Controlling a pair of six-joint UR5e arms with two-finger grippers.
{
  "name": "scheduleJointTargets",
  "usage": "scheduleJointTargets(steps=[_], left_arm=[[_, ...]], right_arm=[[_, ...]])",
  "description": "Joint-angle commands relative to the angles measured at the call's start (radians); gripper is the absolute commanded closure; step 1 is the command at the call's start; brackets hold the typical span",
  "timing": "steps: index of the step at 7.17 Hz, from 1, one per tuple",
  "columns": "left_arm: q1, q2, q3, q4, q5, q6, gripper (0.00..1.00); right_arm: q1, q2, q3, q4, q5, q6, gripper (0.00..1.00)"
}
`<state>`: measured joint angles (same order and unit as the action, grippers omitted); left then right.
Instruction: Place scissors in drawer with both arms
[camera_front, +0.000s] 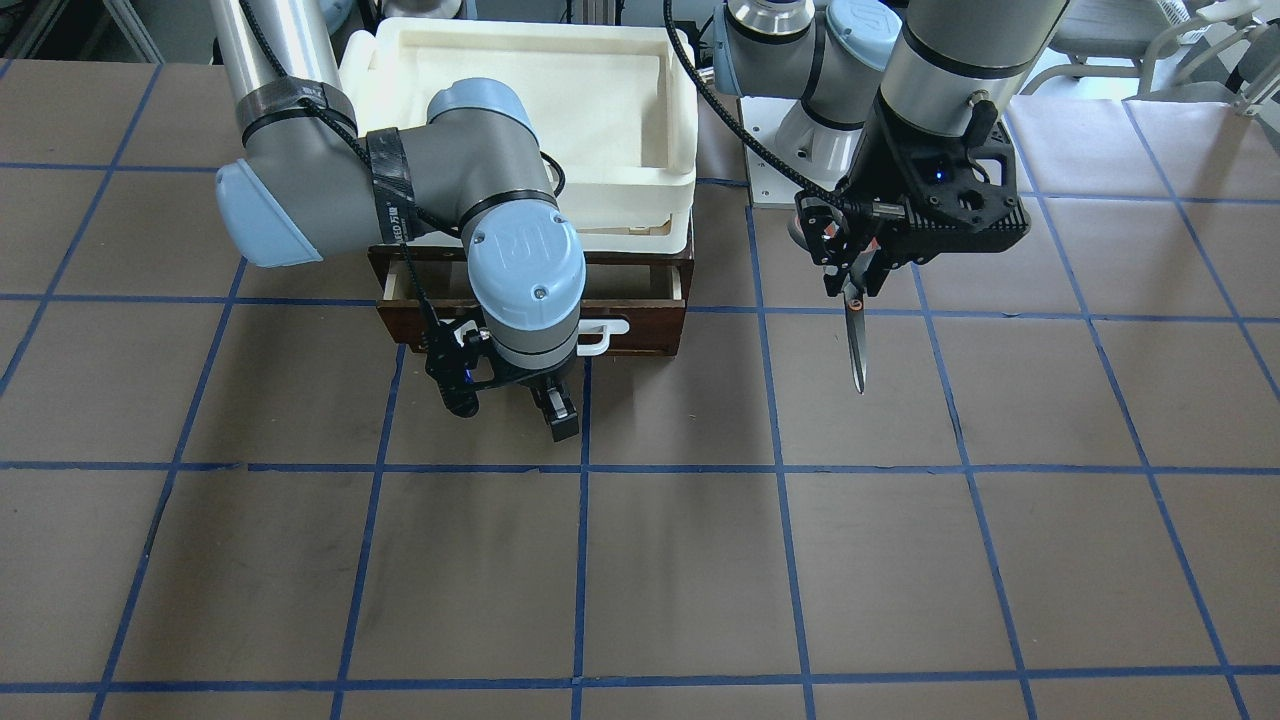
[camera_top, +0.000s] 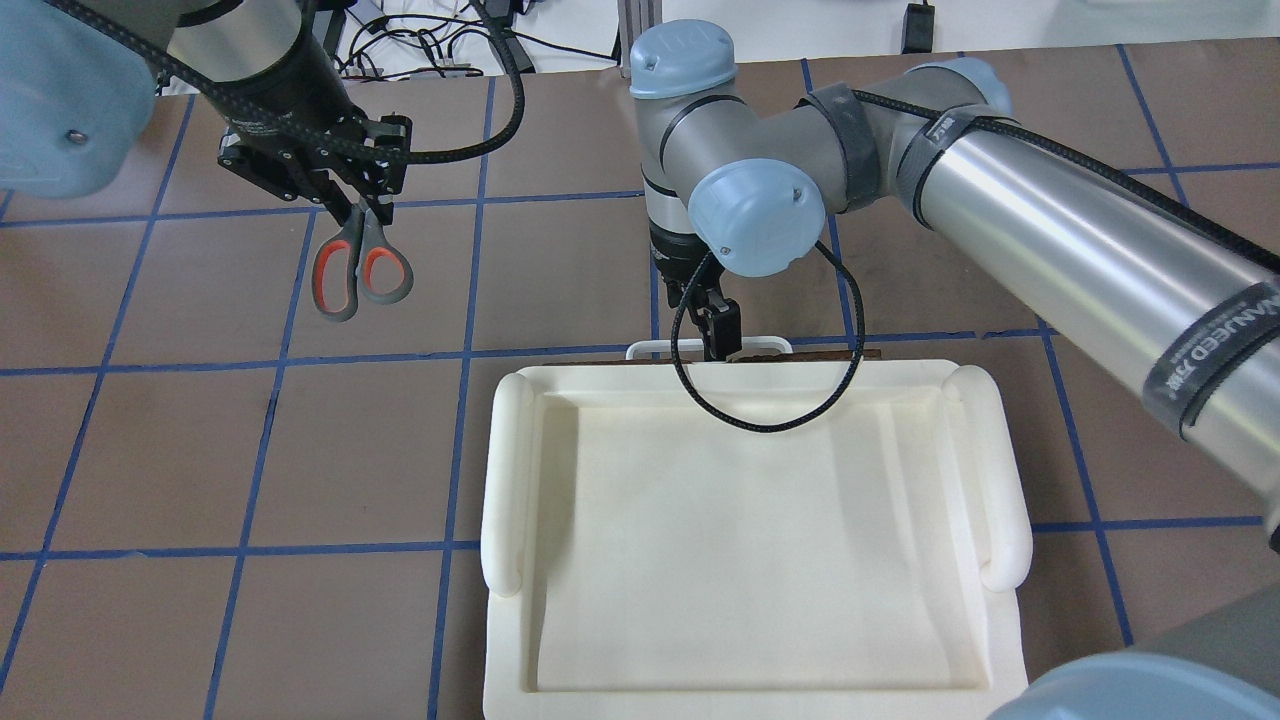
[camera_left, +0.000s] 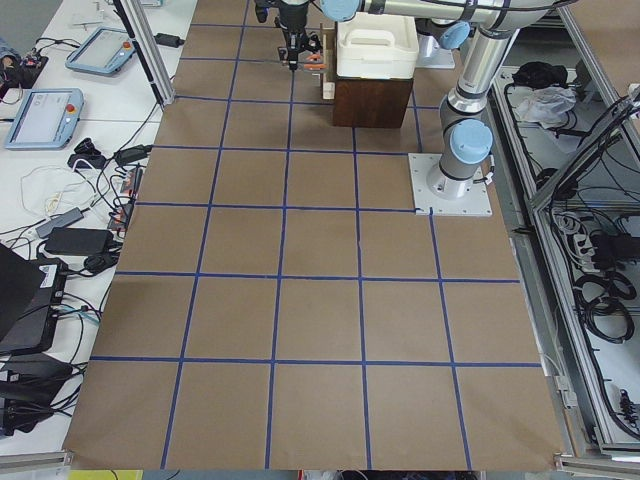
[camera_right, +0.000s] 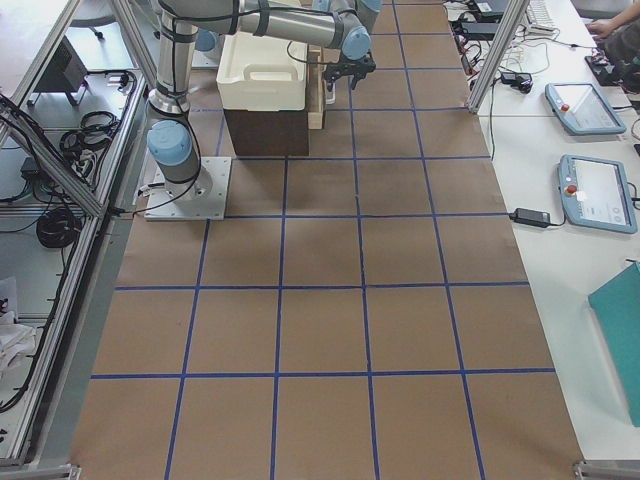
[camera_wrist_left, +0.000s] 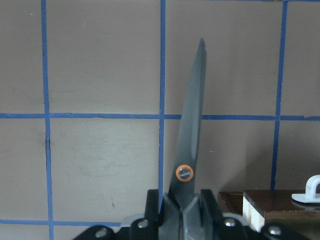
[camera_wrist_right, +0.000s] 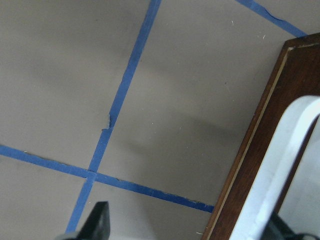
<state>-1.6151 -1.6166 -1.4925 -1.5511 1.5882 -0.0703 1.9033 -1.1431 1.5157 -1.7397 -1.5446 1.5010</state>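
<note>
My left tool (camera_front: 855, 272) is clamped on the scissors (camera_front: 856, 340), blades pointing down above the tabletop. My right tool (camera_top: 718, 335) stands apart at the slightly open drawer (camera_front: 645, 320), near my edge.

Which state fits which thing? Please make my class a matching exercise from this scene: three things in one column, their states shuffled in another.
Things
1. small scissors with grey, orange-lined handles
2. dark brown wooden drawer
3. white foam tray

States
A. pulled partly out
B. resting above the drawer
C. held over the table by the jaws of the left arm

Pairs: 1-C, 2-A, 3-B
</note>
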Motion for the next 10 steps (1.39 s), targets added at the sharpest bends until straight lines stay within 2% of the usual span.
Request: scheduleJointTargets(steps=[1,4,10], left_arm=[[0.000,0.001,-0.002,-0.001,0.004,0.000,0.91],[0.000,0.003,0.000,-0.001,0.003,0.000,0.91],[-0.002,0.003,-0.011,-0.001,0.000,0.020,0.89]], right_arm=[[-0.003,0.011,-0.009,-0.029,-0.009,-0.018,0.00],[-0.003,0.057,-0.080,-0.029,-0.011,-0.022,0.00],[-0.024,0.100,-0.144,-0.040,-0.026,-0.068,0.00]])
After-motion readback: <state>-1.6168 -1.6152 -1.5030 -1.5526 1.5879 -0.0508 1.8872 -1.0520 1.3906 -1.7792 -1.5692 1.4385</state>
